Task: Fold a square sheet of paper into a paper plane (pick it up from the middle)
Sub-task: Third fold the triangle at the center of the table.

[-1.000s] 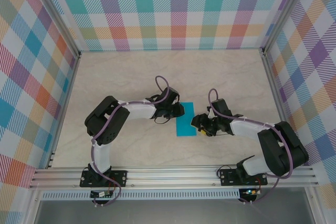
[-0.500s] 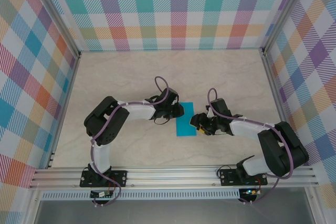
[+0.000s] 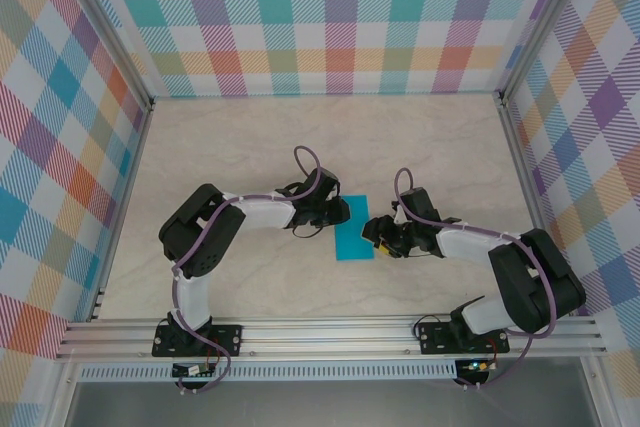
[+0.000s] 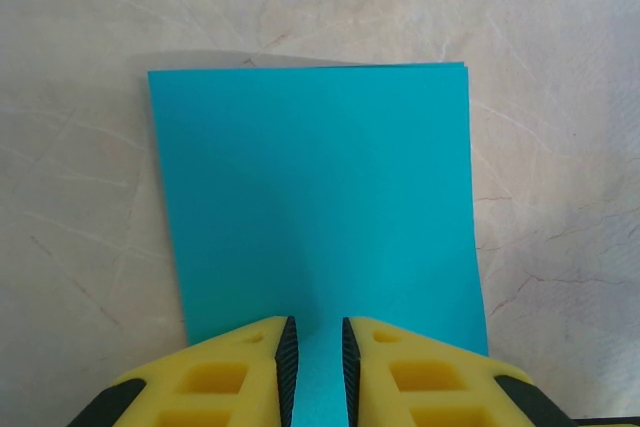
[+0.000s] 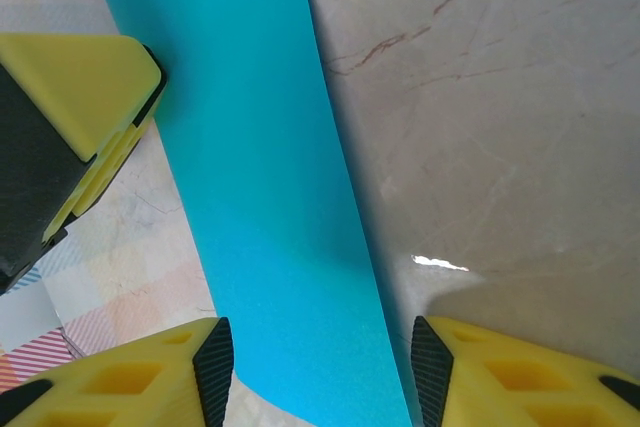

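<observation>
the square sheet of paper (image 3: 352, 231) lies on the table (image 3: 250, 147) as a narrow teal rectangle between the two claws, just beside each. the left claw (image 4: 315, 335) sits at one long edge of it, nearer the far end of that side. its yellow fingers (image 4: 225, 372) stand a thin slit apart, clamped on nothing. teal shows through the slit, and the sheet runs from under the tips straight ahead to its far edge, where a thin grey shadow lines it. whether the tips press on the paper or only hover over it is hard to tell, since the bottom of the wrist view cuts the fingers off.

the right claw (image 5: 322, 339) has its jaws well apart, and the strip runs forward between them. one edge of the paper slips behind the left-hand pad, and a sliver of table shows before the other pad. the strip's near end is cut off low in the view. ahead and to the left, a yellow-and-black finger of the left claw meets the paper's edge. from above, the left claw's fingertips are lost under its dark wrist body.
</observation>
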### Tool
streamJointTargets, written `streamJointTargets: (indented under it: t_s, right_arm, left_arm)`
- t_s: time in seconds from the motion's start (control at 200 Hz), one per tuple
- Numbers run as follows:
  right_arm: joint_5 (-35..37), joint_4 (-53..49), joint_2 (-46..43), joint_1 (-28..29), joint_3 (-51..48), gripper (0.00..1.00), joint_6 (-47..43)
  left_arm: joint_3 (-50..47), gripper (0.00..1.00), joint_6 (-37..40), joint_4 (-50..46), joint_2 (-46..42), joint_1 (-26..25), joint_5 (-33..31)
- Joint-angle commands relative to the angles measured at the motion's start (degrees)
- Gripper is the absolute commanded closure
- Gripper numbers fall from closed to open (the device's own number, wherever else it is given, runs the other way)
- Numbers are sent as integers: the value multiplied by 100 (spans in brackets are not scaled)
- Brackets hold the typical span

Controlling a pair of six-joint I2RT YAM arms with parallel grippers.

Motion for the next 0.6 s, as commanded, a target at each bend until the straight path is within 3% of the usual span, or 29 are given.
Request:
streamJointTargets:
  t_s: [0.0,0.595]
  right_arm:
    - [-129,193,64,21,84,48,76]
    - [-95,222,122,22,82,48,87]
  left_arm:
    - [-171,77,13,-382,-45,11,-35]
    - [-151,78,8,-411,-51,22,4]
